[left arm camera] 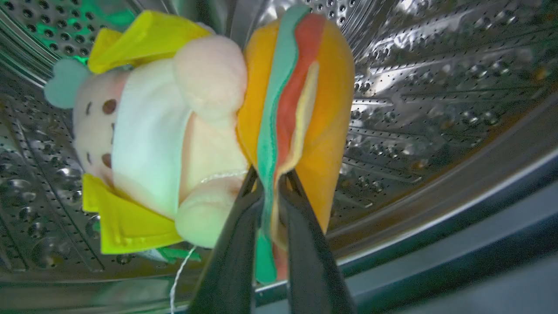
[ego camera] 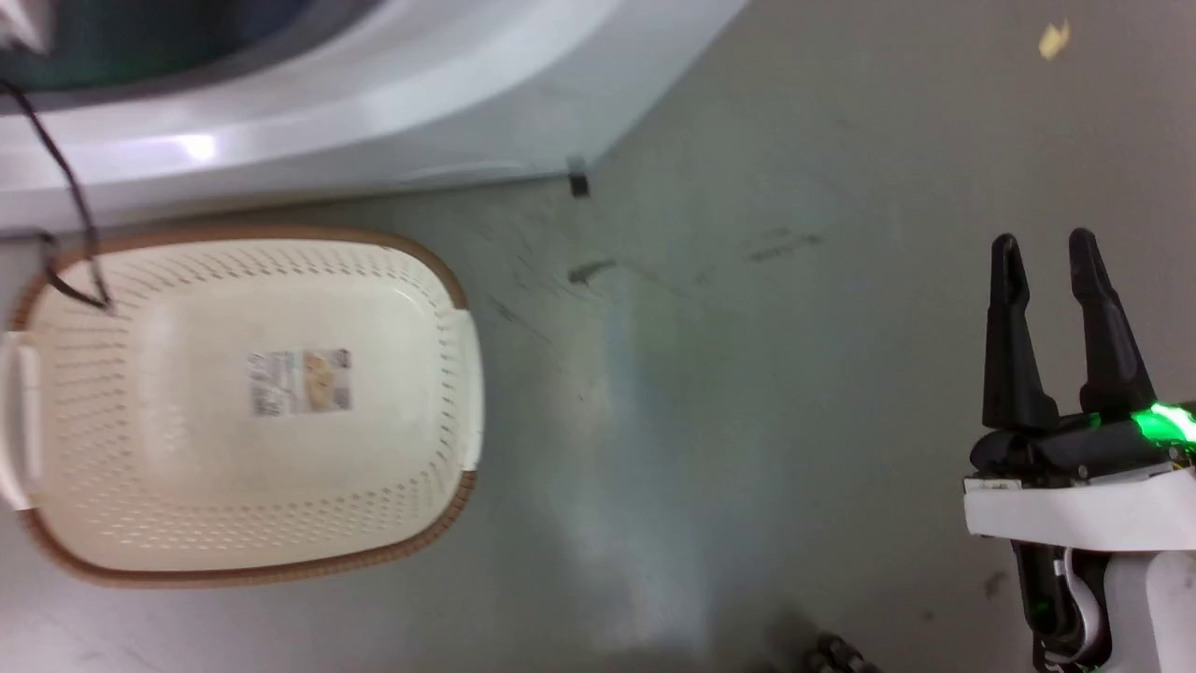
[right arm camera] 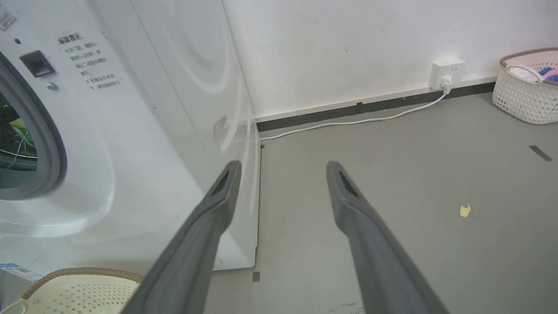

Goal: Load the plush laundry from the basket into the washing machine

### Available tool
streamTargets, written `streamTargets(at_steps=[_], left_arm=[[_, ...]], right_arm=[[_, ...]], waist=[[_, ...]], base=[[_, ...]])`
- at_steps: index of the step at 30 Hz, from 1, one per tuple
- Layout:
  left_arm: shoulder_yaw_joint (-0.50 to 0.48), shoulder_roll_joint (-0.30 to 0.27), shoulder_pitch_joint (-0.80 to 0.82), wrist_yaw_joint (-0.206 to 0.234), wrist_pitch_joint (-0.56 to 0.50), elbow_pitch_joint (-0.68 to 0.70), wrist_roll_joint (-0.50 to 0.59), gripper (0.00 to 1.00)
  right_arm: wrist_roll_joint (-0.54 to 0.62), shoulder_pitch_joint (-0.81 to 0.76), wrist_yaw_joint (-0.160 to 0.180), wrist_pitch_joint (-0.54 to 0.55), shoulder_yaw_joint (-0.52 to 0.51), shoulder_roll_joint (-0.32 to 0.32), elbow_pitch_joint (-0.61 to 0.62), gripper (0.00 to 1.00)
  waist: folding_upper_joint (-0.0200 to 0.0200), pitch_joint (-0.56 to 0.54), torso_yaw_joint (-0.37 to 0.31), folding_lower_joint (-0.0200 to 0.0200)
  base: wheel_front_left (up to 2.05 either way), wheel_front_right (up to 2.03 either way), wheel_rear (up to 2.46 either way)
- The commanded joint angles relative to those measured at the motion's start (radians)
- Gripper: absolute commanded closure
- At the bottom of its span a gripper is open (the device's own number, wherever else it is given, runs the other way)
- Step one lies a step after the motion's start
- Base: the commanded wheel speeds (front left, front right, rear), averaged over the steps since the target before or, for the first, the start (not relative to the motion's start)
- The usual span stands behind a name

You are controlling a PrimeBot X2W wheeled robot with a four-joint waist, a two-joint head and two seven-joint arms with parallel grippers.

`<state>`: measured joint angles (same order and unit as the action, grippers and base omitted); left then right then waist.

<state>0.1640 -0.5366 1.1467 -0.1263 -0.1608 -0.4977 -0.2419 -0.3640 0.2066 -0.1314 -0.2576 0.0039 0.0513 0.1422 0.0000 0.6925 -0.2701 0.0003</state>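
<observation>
We are seeing the right gripper (ego camera: 1044,241) as 2 long glossy black fingers (ego camera: 1012,346), each swelling from a rounded tip into a thick faceted base. Behind them a black knuckle block (ego camera: 1037,453) is sitting beside a green light (ego camera: 1163,422) that is glowing brightly. A smooth white wrist shell (ego camera: 1084,514) is capping a black column where a pale grey cable (ego camera: 1079,598) is looping. In the right wrist view the same fingers are looking matte grey, each carrying a small ribbed patch (right arm camera: 223,178) near its tip. On the left gripper (left arm camera: 271,176) the 2 fingers are looking dark, smooth and tapering.
</observation>
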Motion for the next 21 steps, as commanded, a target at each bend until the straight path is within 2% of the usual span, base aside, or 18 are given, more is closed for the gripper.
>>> streamTargets(at_steps=[1,6,11,17,18,19,21], left_arm=[[0.022,-0.023,0.077,-0.004,-0.022,-0.047,0.004,1.0],[0.063,-0.044,0.205,-0.004,-0.085,-0.18,0.01,1.0],[0.089,-0.056,0.261,-0.004,-0.128,-0.292,0.016,1.0],[0.107,-0.04,0.26,-0.004,-0.103,-0.36,0.005,1.0],[0.11,-0.035,0.255,-0.004,-0.09,-0.371,0.0,0.82],[0.113,-0.03,0.248,-0.004,-0.076,-0.381,-0.003,0.0],[0.12,-0.018,0.229,-0.004,-0.045,-0.401,-0.014,0.0]], right_arm=[[-0.015,0.024,0.001,-0.004,0.009,-0.001,0.001,0.0],[-0.032,0.036,0.001,-0.004,0.033,-0.001,-0.001,0.0],[-0.037,0.042,0.001,-0.004,0.038,-0.001,-0.004,0.0],[-0.027,0.042,0.001,-0.004,0.034,-0.001,-0.011,0.0],[-0.023,0.041,0.001,-0.004,0.032,-0.001,-0.011,0.0],[-0.018,0.041,0.001,-0.004,0.03,-0.001,-0.011,0.0],[-0.006,0.04,0.001,-0.004,0.026,-0.001,-0.011,0.0]], waist=[[0.0,0.073,-0.057,-0.0003],[0.0,0.105,-0.075,-0.0003],[0.0,0.113,-0.079,-0.0003],[0.0,0.089,-0.065,-0.0003],[0.0,0.079,-0.06,-0.0003],[0.0,0.068,-0.055,-0.0003],[0.0,0.039,-0.043,-0.0003]], base=[[0.0,0.0,0.0],[0.0,0.0,0.0],[0.0,0.0,0.0],[0.0,0.0,0.0],[0.0,0.0,0.0],[0.0,0.0,0.0],[0.0,0.0,0.0]])
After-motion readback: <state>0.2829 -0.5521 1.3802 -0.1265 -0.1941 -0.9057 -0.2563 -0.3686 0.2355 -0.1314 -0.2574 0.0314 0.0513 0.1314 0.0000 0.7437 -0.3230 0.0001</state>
